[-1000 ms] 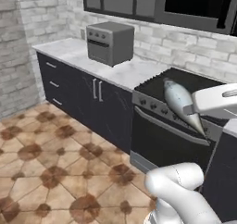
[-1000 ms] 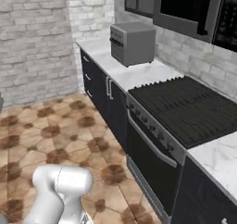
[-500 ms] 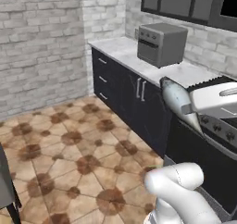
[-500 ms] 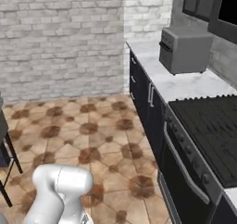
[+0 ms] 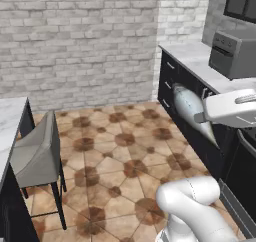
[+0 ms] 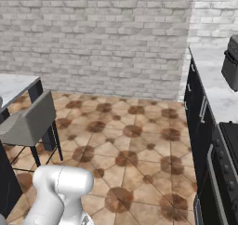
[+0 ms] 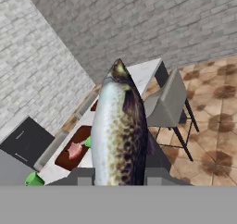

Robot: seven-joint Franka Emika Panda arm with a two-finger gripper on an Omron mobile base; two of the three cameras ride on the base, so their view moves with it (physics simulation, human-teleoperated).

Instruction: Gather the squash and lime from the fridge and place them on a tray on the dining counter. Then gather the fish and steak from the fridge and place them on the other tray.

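Observation:
My gripper [image 7: 119, 177] is shut on the fish [image 7: 119, 130], a silvery, speckled whole fish that points away from the hand. From the left base view the fish [image 5: 190, 108] hangs slanted over the floor, with the gripper [image 5: 201, 117] at the end of the white hand. Beyond the fish lies the white dining counter [image 7: 143, 75] with a dark red tray [image 7: 69, 160], and the pink steak [image 7: 74, 150] lies on that tray. A small green thing [image 7: 88, 142] beside the steak is mostly hidden by the fish; I cannot tell whether it is the lime. The squash and fridge are out of view.
A grey chair [image 5: 37, 153] stands at the dining counter's [image 5: 10, 118] end, over tiled floor [image 5: 115, 161]. Dark cabinets [image 5: 175, 83] with a marble top and a grey toaster oven [image 5: 235, 53] run along the right. A bright green cup [image 7: 33, 178] stands on the counter.
The whole picture has swung as the base turned: stove and cabinets slid right, brick wall, chair and dining counter came into view. The fish stays in the shut gripper.

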